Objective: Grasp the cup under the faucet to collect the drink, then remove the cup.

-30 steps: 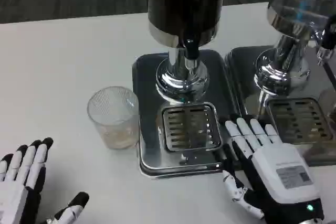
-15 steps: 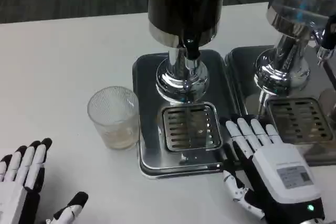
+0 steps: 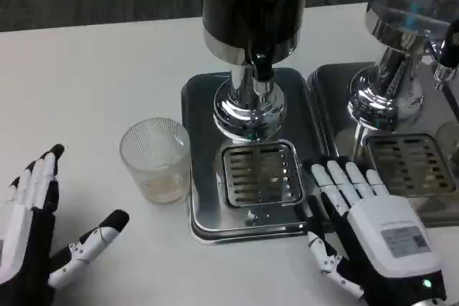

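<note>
A clear ribbed glass cup point(image 3: 156, 159) stands upright on the white table, just left of the steel drip tray point(image 3: 201, 112), with a little pale liquid at its bottom. The dark dispenser's faucet point(image 3: 261, 67) hangs over the tray's grate point(image 3: 259, 174), to the right of the cup. My left hand point(image 3: 43, 231) is at the lower left, fingers spread and thumb pointing toward the cup, holding nothing and apart from the cup. My right hand point(image 3: 366, 227) lies palm down at the tray's right front corner, fingers extended, holding nothing.
A second dispenser point(image 3: 405, 41) with its own drip tray point(image 3: 337, 87) and grate point(image 3: 410, 164) stands at the right. The dark dispenser's chrome base point(image 3: 249, 109) sits behind the grate. Bare white table point(image 3: 93, 84) lies left and behind the cup.
My left hand has risen and moved toward the cup, its fingers still spread and thumb reaching out. The right hand and cup have stayed put.
</note>
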Controlling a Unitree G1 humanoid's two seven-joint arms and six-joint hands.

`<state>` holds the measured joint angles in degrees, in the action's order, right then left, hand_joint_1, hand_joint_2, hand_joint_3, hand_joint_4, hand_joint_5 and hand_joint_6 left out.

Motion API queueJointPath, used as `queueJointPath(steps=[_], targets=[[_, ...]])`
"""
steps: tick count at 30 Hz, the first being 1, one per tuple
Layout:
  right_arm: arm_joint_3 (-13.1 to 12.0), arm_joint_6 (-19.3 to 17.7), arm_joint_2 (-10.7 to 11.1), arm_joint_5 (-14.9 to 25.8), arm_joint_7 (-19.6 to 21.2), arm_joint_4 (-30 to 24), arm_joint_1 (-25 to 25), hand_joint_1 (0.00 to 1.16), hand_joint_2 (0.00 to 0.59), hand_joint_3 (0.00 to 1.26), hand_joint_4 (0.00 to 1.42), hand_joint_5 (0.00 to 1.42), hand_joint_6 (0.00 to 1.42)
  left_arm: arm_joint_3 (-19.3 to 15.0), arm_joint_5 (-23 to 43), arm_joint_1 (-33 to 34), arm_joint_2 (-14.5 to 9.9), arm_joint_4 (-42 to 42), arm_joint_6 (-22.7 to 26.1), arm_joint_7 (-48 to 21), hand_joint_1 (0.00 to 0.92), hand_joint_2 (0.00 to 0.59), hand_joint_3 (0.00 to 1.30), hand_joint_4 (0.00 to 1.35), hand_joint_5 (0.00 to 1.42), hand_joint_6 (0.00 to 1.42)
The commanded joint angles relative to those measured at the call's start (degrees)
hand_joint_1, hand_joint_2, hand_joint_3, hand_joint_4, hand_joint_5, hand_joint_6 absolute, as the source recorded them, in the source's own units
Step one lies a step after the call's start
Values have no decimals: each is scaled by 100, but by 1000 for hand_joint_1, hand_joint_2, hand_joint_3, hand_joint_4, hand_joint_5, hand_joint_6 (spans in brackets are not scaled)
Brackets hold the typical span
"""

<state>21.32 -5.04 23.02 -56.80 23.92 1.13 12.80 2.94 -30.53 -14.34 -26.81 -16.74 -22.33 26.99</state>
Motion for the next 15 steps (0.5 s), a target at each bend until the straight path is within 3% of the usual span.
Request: queueJointPath(steps=[1,7,15], targets=[[-26,48,0,31,-13,-105,31,66,545,34,0,0,0,98,420,592,181,-507,-203,-553,0,45,0,0,0,0],[-56,103,-14,38,-17,-156,72,64,545,34,0,0,0,182,511,1114,292,-895,-352,-804,4,40,0,0,0,0],[-29,113,-26,28,-16,-138,26,62,545,34,0,0,0,408,479,1671,390,-1443,-514,-913,117,39,0,0,44,0]])
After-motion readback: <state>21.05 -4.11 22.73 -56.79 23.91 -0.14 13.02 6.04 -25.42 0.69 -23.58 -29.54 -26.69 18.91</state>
